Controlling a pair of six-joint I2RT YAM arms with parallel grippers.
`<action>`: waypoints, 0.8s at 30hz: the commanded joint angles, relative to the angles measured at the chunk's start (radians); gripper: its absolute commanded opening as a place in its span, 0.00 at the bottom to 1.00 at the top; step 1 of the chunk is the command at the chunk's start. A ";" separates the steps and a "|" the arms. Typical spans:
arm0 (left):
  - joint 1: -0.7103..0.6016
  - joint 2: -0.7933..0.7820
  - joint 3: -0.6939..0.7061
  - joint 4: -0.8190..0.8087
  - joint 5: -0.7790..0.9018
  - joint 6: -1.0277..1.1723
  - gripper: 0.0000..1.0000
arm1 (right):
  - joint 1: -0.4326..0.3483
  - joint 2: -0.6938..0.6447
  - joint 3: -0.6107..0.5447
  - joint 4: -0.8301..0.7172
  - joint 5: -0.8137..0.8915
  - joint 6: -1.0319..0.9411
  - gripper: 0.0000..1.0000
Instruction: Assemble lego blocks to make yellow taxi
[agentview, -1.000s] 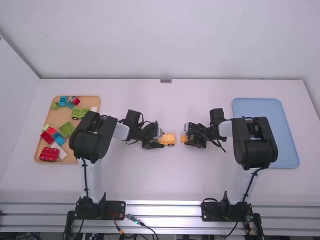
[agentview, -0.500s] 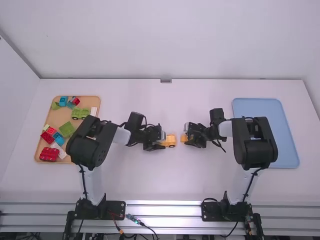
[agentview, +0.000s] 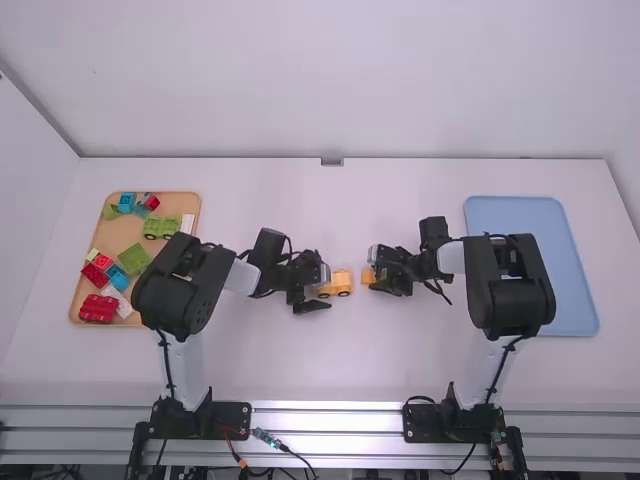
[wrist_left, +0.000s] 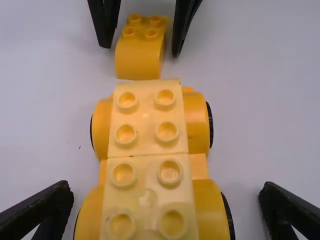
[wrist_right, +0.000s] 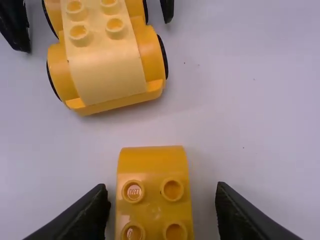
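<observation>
on the middle of the white table (agentview: 400, 360), we have the black-wheeled yellow plastic car body (wrist_left: 147, 145) between the spread fingers of the left gripper (wrist_left: 166, 187). the curved, studded yellow block (wrist_right: 152, 165) sits apart, within the open right gripper (wrist_right: 162, 192). we judge both light, rigid, slightly slippery; we should squeeze across parallel sides, avoiding wheel roll.
</observation>
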 joint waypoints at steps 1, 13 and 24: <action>-0.002 0.012 -0.027 0.003 -0.106 -0.017 0.99 | -0.002 0.011 -0.008 -0.002 -0.004 0.006 0.56; -0.002 0.012 0.010 0.005 -0.094 -0.105 0.84 | -0.003 0.011 -0.008 -0.002 -0.003 0.006 0.56; -0.002 0.012 -0.033 0.099 -0.049 -0.105 0.59 | -0.003 0.011 -0.008 -0.002 -0.004 0.003 0.52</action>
